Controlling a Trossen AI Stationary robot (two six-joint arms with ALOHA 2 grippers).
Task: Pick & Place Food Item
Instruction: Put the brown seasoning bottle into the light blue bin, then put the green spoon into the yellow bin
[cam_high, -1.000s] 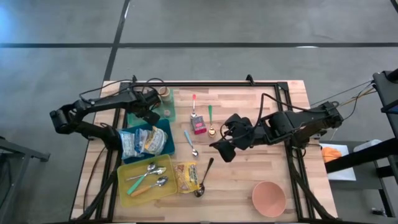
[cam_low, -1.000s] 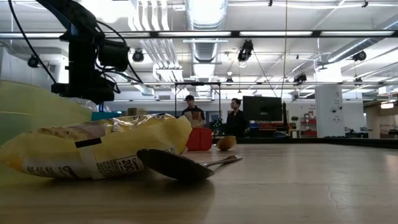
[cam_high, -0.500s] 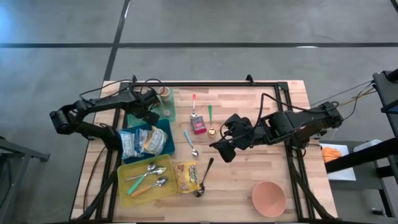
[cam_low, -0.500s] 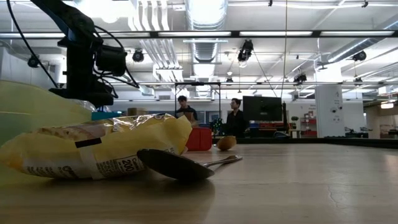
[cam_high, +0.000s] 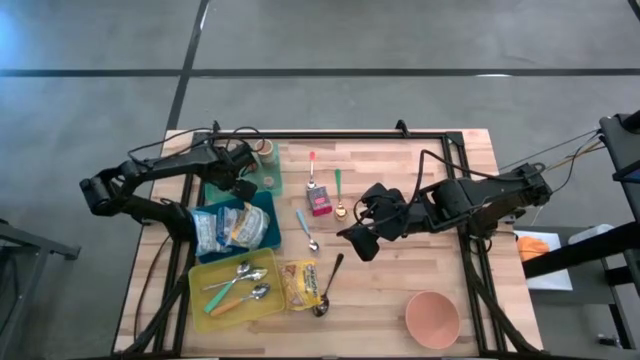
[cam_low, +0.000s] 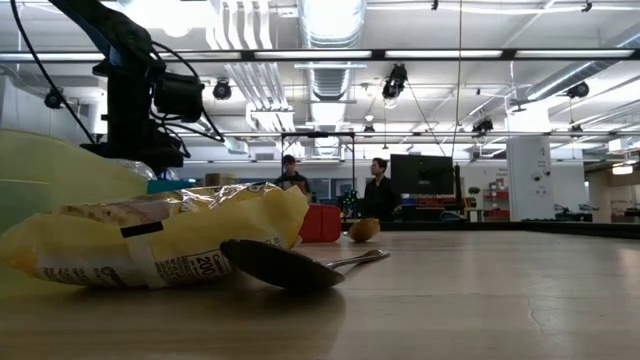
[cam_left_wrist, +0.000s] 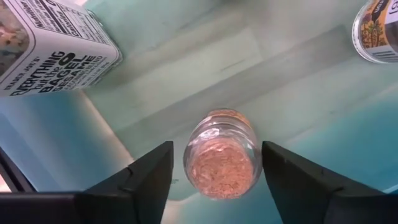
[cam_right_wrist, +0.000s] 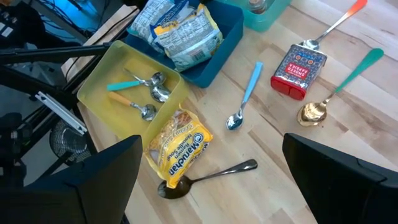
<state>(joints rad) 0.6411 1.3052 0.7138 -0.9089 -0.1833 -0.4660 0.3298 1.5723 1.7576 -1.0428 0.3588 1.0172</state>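
A small glass jar of brown seasoning (cam_left_wrist: 219, 157) stands on end on the floor of the teal tray (cam_left_wrist: 298, 106) at the table's far left. My left gripper (cam_high: 243, 186) points down over it, open. Its fingers (cam_left_wrist: 140, 183) flank the jar with a gap on each side. A yellow noodle packet (cam_high: 300, 283) lies flat on the table by the near edge, a dark spoon (cam_right_wrist: 211, 173) against it. My right gripper (cam_high: 358, 240) hangs open above the table's middle, holding nothing.
Two more seasoning jars (cam_left_wrist: 50, 43) (cam_left_wrist: 376, 31) share the teal tray. A blue bin (cam_high: 262, 212) holds a snack bag, and a yellow bin (cam_high: 205, 275) holds spoons. A red tin (cam_high: 320, 203), loose spoons (cam_right_wrist: 244, 99) and a pink bowl (cam_high: 432, 318) lie on the wood.
My left gripper has opened wider in place over the teal tray. Nothing on the table has moved.
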